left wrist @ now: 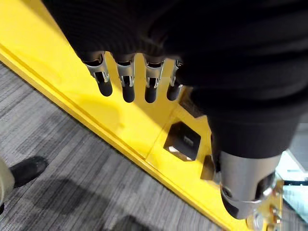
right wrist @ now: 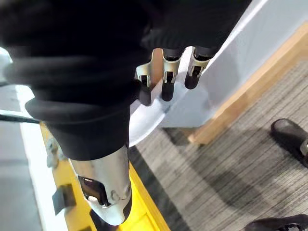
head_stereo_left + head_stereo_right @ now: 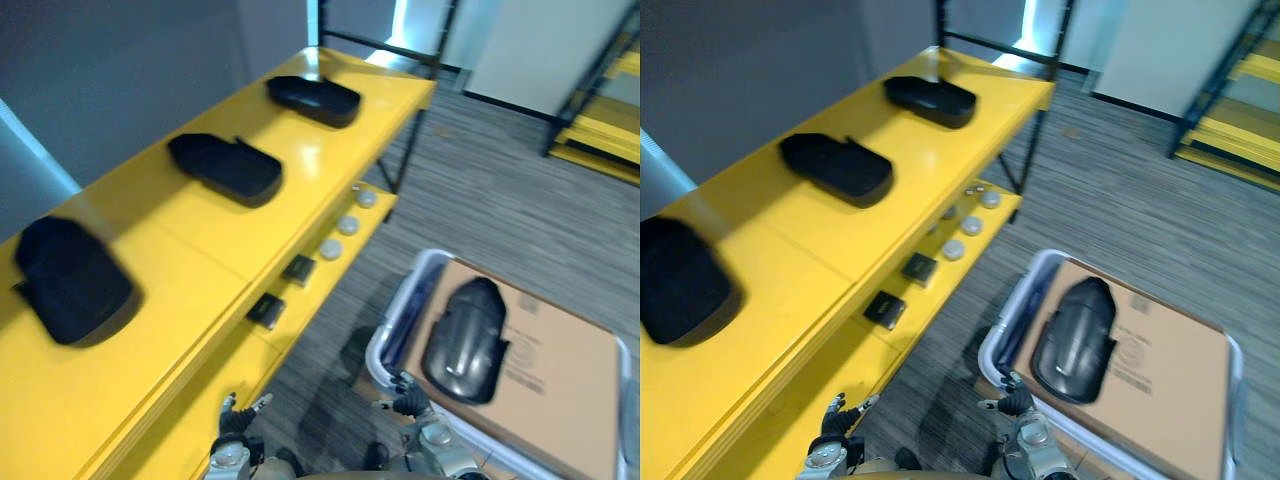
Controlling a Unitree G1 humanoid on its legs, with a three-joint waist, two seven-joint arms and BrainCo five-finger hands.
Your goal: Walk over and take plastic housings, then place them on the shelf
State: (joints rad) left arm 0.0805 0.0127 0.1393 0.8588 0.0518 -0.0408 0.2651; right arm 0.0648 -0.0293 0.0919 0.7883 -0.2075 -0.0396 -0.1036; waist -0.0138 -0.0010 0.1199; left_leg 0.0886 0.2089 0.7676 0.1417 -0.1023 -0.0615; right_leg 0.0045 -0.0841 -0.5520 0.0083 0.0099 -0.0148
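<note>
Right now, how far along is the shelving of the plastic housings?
Done: the near housing, middle housing and far housing lie on the yellow shelf. In hand: nothing; left hand and right hand hang open, empty. Left: a fourth housing lies on cardboard in the white bin.

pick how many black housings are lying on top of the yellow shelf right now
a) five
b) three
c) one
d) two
B: on top of the shelf lie the near housing, the middle housing and the far housing, while a fourth housing lies on the cardboard in the bin.
</note>
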